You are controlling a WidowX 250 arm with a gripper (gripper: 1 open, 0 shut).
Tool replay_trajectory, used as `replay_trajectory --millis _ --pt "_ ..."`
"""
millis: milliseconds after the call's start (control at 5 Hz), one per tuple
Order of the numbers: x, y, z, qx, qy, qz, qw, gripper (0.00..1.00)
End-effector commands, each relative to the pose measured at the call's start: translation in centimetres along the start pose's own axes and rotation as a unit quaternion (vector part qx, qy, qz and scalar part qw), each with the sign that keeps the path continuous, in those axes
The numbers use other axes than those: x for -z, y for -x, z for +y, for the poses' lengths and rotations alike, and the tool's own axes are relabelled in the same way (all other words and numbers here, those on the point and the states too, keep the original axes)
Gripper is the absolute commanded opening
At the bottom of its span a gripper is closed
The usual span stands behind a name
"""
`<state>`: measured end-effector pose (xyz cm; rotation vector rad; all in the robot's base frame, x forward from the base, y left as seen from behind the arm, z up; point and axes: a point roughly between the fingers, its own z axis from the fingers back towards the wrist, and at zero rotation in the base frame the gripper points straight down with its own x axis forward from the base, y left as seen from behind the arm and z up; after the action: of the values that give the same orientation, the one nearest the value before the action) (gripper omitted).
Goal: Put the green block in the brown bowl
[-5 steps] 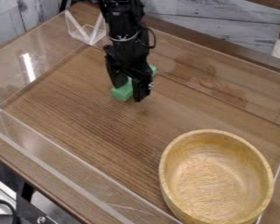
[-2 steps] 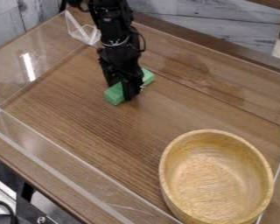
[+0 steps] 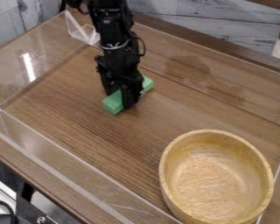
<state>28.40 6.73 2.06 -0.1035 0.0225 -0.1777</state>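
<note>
Between the green block and the brown bowl at near right lies bare wooden tabletop. Block's long axis runs near-left to far-right. Gripper is clenched on it.

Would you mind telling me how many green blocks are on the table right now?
1. The green block lies on the wooden table at upper centre, under the hand, up-left of the brown bowl. None seems hidden.

We see a dark wood-grain table beneath the jaws, fenced by clear plastic walls catching glare on their left. Behind them runs a whitewashed plank wall, evenly lit.
</note>
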Motion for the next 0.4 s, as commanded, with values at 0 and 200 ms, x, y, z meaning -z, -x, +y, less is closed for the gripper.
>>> replay_trajectory --millis 0,200 --pt "-1.65 0.14 -0.57 -0.006 -0.002 0.005 1.0000 0.00" --pt "-2.32 0.67 -1.10 -0.014 0.005 0.023 0.9996 0.00"
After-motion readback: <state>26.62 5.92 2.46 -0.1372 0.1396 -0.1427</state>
